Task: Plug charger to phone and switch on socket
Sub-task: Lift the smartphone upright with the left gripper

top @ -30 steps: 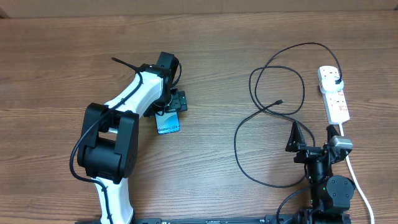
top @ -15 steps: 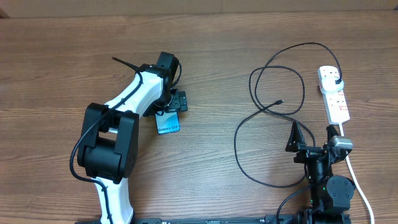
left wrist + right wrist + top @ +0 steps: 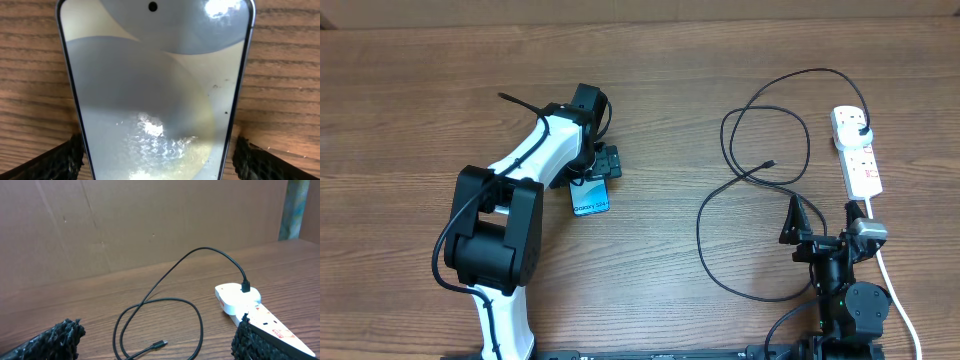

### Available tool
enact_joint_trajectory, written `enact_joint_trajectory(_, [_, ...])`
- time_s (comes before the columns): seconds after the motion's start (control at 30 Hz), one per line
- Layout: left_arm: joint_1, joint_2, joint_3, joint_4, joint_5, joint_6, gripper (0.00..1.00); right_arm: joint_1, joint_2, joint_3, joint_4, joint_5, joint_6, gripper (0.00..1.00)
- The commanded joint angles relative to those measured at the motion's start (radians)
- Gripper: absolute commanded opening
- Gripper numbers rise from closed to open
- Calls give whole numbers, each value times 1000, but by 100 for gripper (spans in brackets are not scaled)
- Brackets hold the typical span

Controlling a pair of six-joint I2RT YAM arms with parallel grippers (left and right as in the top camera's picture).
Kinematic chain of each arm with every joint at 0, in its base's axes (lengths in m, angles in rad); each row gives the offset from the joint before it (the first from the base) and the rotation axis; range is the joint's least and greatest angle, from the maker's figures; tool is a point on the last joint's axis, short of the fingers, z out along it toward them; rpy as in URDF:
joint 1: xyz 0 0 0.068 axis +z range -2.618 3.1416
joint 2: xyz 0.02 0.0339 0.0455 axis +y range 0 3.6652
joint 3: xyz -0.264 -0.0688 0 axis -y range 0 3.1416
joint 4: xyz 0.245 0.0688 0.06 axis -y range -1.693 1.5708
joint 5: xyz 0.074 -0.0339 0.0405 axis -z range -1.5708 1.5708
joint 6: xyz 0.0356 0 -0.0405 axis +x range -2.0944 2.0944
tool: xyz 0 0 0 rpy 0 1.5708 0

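Observation:
The phone (image 3: 590,197) lies flat on the wooden table, its glossy light-blue screen filling the left wrist view (image 3: 155,90). My left gripper (image 3: 590,182) is over its near end, and its open fingers (image 3: 65,160) straddle both long edges. The charger cable (image 3: 760,130) loops on the table at the right. Its connector tip (image 3: 770,163) lies loose, also in the right wrist view (image 3: 160,343). Its black plug (image 3: 860,125) sits in the socket strip (image 3: 860,165). My right gripper (image 3: 820,225) is open and empty, near the table's front edge, short of the tip.
The strip's thick white cord (image 3: 895,290) runs to the front edge beside my right arm. A brown cardboard wall (image 3: 150,225) stands behind the table. Bare wood lies between the phone and the cable loops.

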Motion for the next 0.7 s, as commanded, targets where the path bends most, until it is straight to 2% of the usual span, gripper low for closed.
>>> enact_joint_trajectory(0.0, [4,90,-77,-8,84,-48,100,5,-12,-10,5,2,-4,100])
enact_joint_trajectory(0.3, [4,90,-77,-9,107,-48,100,5,-12,-10,5,2,-4,100])
enact_joint_trajectory(0.4, [4,90,-77,-15,107,-48,93,5,-12,-10,5,2,-4,100])
enact_joint_trajectory(0.53, [4,90,-77,-26,107,-48,77,5,-12,-10,5,2,-4,100])
enact_joint_trajectory(0.67, [4,90,-77,-27,106,-47,76,5,-12,-10,5,2,-4,100])
